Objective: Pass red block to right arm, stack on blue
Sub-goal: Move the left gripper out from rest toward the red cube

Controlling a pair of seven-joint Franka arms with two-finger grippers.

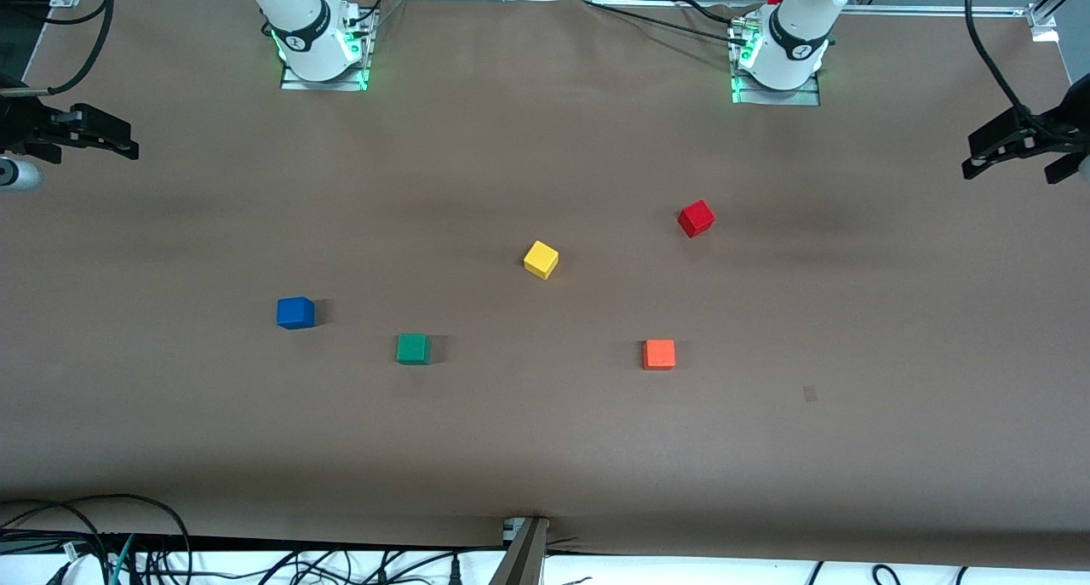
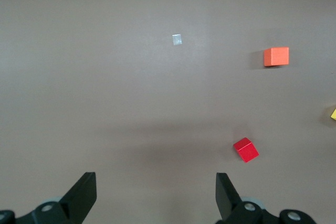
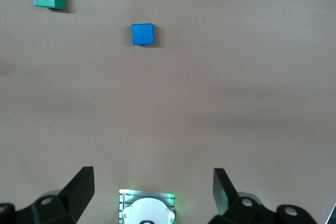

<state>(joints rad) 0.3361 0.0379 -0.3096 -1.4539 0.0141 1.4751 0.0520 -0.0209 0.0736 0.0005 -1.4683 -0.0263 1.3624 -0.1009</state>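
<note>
The red block (image 1: 697,219) lies on the table toward the left arm's end, and also appears in the left wrist view (image 2: 245,149). The blue block (image 1: 295,312) sits toward the right arm's end, nearer the front camera than the red one; the right wrist view shows it too (image 3: 142,34). My left gripper (image 1: 1013,152) (image 2: 156,192) hangs open and empty high over its end of the table. Over the other end, my right gripper (image 1: 92,138) (image 3: 153,187) is likewise open and empty. Both are well away from the blocks.
A yellow block (image 1: 541,260) sits mid-table. A green block (image 1: 413,348) lies beside the blue one, and an orange block (image 1: 659,354) sits nearer the front camera than the red. The arm bases (image 1: 322,44) (image 1: 779,53) stand along the table's back edge.
</note>
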